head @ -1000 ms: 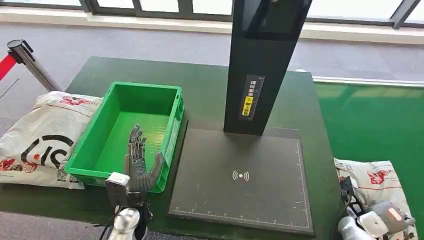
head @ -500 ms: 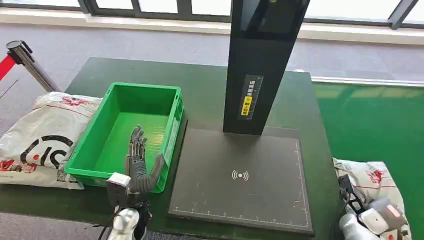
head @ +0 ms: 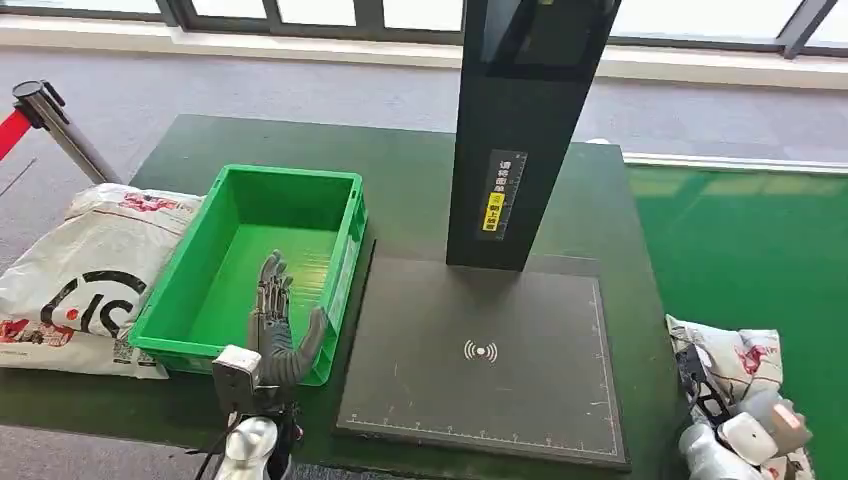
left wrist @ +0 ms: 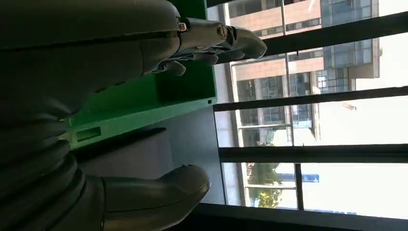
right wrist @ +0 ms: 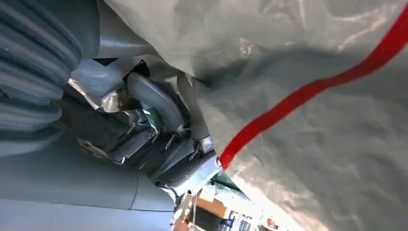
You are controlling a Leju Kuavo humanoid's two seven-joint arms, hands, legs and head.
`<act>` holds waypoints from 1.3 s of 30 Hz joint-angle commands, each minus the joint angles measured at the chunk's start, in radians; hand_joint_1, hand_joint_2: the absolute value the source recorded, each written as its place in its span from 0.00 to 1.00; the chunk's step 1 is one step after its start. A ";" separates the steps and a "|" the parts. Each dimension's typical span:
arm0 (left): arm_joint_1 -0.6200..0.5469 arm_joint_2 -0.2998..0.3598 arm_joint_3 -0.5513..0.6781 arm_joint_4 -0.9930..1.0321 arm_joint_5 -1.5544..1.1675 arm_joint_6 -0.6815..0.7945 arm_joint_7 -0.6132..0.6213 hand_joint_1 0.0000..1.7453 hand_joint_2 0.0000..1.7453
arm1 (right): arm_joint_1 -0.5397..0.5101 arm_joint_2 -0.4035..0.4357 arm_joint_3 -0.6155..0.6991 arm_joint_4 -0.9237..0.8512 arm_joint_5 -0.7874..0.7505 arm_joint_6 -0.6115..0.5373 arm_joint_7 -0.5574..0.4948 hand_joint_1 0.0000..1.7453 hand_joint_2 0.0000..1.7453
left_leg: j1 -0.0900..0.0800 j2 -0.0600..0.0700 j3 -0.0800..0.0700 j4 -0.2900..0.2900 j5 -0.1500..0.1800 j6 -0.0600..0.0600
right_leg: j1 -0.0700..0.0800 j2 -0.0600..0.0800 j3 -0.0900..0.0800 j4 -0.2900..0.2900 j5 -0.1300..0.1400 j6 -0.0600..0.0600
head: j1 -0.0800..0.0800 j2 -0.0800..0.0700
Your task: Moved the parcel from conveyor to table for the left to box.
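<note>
Gripping a white parcel (head: pixel 745 360) at the lower right of the frame, the right hand (head: pixel 765 435) has its fingers (right wrist: pixel 154 103) curled into the plastic. At lower left, the left hand (head: pixel 277 325) hovers spread and empty over the green crate (head: pixel 345 255), beside the black scanner pad (head: pixel 480 350).

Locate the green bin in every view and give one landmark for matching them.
Head view: green bin left of centre on the table, beside the black scanner pad.
Left wrist view: its green wall just past the left hand.
Right wrist view: not in it.
Shared landmark: the left hand.
</note>
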 commanded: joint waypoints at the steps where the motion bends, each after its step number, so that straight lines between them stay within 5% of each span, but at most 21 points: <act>1: -0.023 -0.046 0.065 0.039 0.002 -0.010 0.005 0.00 1.00 | -0.016 0.023 -0.104 0.051 -0.038 -0.102 -0.131 1.00 1.00 | -0.001 0.001 0.001 -0.003 0.001 0.000 | 0.000 -0.001 0.001 -0.002 0.001 -0.002 | 0.000 0.000; 5: -0.031 -0.039 0.058 0.051 0.010 -0.007 0.005 0.00 1.00 | -0.029 0.051 -0.171 0.004 -0.104 -0.248 -0.341 1.00 1.00 | -0.001 0.002 0.001 -0.002 0.000 0.000 | 0.000 0.001 0.001 -0.002 0.001 -0.002 | 0.000 0.000; 8: -0.042 -0.034 0.051 0.061 0.020 0.000 0.005 0.00 1.00 | -0.003 0.117 -0.233 -0.201 -0.115 -0.248 -0.466 1.00 1.00 | -0.002 0.003 0.000 -0.001 0.000 0.000 | -0.001 0.002 -0.001 0.001 0.001 0.000 | 0.000 0.000; 12: -0.058 -0.031 0.051 0.075 0.030 0.013 0.005 0.00 1.00 | -0.016 0.256 -0.416 -0.516 -0.208 -0.248 -0.824 1.00 1.00 | -0.002 0.005 0.001 -0.002 0.000 -0.001 | -0.001 0.004 -0.001 0.001 0.001 -0.001 | 0.000 0.000; 13: -0.063 -0.030 0.049 0.081 0.031 0.015 0.005 0.00 1.00 | -0.055 0.315 -0.540 -0.590 -0.261 -0.248 -1.013 1.00 1.00 | -0.002 0.005 -0.001 -0.001 0.000 -0.001 | -0.001 0.004 -0.002 0.002 0.001 -0.001 | 0.000 0.000; 15: -0.063 -0.030 0.049 0.081 0.031 0.015 0.005 0.00 1.00 | -0.055 0.315 -0.540 -0.590 -0.261 -0.248 -1.013 1.00 1.00 | -0.003 0.007 0.000 -0.002 0.000 -0.001 | -0.002 0.005 -0.003 0.003 0.001 -0.002 | 0.000 0.000; 16: -0.077 -0.028 0.047 0.103 0.030 0.022 0.005 0.00 1.00 | -0.034 0.410 -0.427 -0.812 -0.508 -0.248 -1.191 1.00 1.00 | -0.002 0.002 -0.001 -0.002 0.000 -0.001 | -0.001 0.001 -0.002 0.003 0.001 -0.001 | 0.000 0.000; 19: -0.091 -0.022 0.041 0.117 0.041 0.035 0.005 0.00 1.00 | -0.004 0.488 -0.296 -0.994 -0.575 -0.248 -1.191 1.00 1.00 | -0.002 0.003 -0.001 -0.002 0.000 -0.001 | -0.001 0.002 -0.003 0.004 0.000 -0.002 | 0.000 0.000; 25: -0.093 -0.006 0.032 0.118 0.065 0.050 0.005 0.00 1.00 | 0.064 0.506 -0.065 -1.134 -0.752 -0.248 -1.191 1.00 1.00 | -0.002 0.000 0.000 -0.003 0.001 -0.002 | -0.001 0.000 -0.003 0.005 -0.001 -0.004 | 0.000 0.000; 30: -0.086 0.005 0.026 0.109 0.081 0.047 0.005 0.00 1.00 | 0.210 0.353 0.456 -1.109 -1.302 -0.243 -1.191 1.00 1.00 | -0.001 0.004 0.001 -0.003 0.001 -0.001 | 0.000 0.004 -0.002 0.003 0.000 -0.003 | 0.000 0.000; 36: -0.070 0.012 0.026 0.087 0.085 0.047 0.005 0.00 1.00 | 0.261 0.338 0.602 -1.153 -1.446 0.032 -1.191 1.00 1.00 | -0.001 0.002 0.001 -0.003 0.001 -0.002 | -0.001 0.002 -0.001 0.004 -0.001 -0.004 | 0.000 0.000; 39: -0.070 0.012 0.026 0.087 0.085 0.047 0.005 0.00 1.00 | 0.261 0.338 0.602 -1.153 -1.446 0.032 -1.191 1.00 1.00 | -0.001 0.001 0.002 -0.004 0.001 -0.002 | 0.000 0.000 0.000 0.003 -0.002 -0.004 | 0.000 0.000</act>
